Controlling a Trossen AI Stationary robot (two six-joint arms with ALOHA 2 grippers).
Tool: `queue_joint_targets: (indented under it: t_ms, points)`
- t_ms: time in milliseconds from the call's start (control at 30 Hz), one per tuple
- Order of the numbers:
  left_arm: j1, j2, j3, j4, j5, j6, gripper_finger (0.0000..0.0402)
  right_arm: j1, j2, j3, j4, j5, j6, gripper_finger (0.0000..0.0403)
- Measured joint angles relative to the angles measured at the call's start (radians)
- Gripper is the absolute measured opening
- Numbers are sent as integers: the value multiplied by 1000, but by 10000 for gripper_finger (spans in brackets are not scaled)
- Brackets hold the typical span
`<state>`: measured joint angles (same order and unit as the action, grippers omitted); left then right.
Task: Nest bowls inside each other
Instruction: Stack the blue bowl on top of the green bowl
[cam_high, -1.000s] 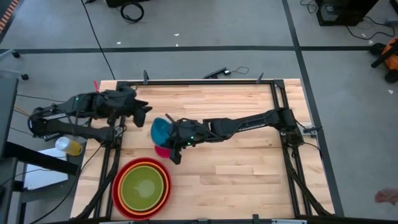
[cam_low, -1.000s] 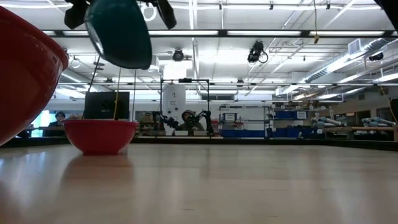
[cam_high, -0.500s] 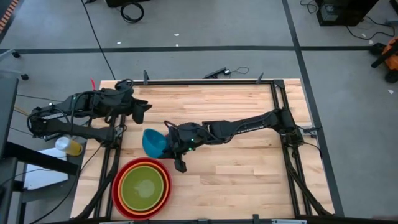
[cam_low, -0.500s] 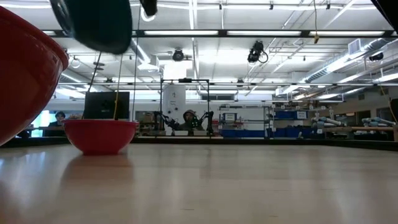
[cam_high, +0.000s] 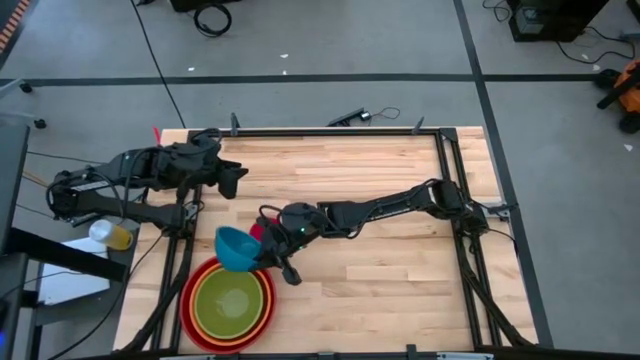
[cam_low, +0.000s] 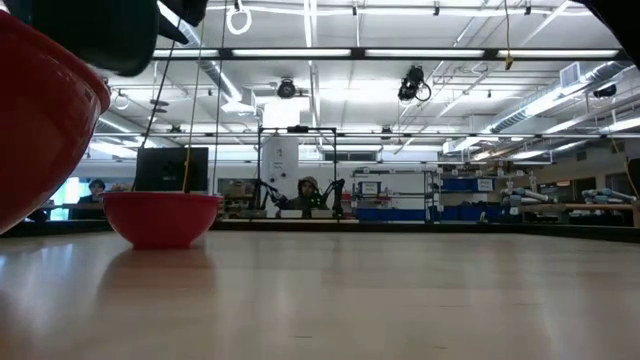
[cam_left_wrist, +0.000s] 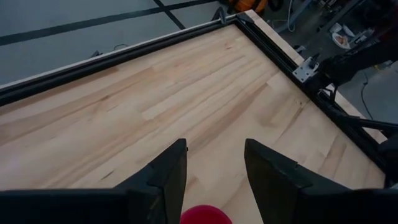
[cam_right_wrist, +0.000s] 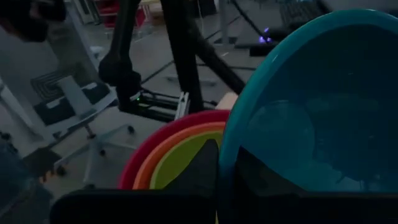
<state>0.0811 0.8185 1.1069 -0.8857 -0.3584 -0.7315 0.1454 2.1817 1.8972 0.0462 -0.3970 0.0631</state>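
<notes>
Three bowls sit nested near the table's near left corner: red (cam_high: 190, 300) outermost, then orange (cam_high: 262, 275), then lime green (cam_high: 232, 303). The blue bowl (cam_high: 234, 250) hangs tilted over the far rim of that stack, with my right gripper (cam_high: 264, 253) shut on it. The small magenta bowl (cam_low: 160, 217) rests on its base on the table, mostly hidden behind the blue bowl in the high view. My left gripper (cam_high: 234, 179) hovers open at the table's far left, with the magenta bowl (cam_left_wrist: 206, 215) below it. My right gripper pinches the blue bowl's rim (cam_right_wrist: 225, 146), one finger outside (cam_right_wrist: 200, 167) the wall and the other inside. The fingers come nearly level from the table's right side. The bowl is lifted clear and tilted above the stack's far rim.
A yellow object (cam_high: 112, 235) sits off the table's left edge. A black frame rail (cam_high: 330, 130) runs round the tabletop. The bare wooden top (cam_high: 380, 270) stretches across the middle and right.
My right gripper has gone toward the table's near left corner at about the same height, rolling its wrist. The blue bowl has travelled from above the magenta bowl to above the stack's far rim and has tipped. The magenta bowl has stayed put.
</notes>
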Motion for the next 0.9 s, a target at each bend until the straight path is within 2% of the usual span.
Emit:
queue_joint_targets:
  t_ms: [900]
  points:
    - [1,2,0,-8,-27,-20,162,-25,8,1,2,-32,-6,23]
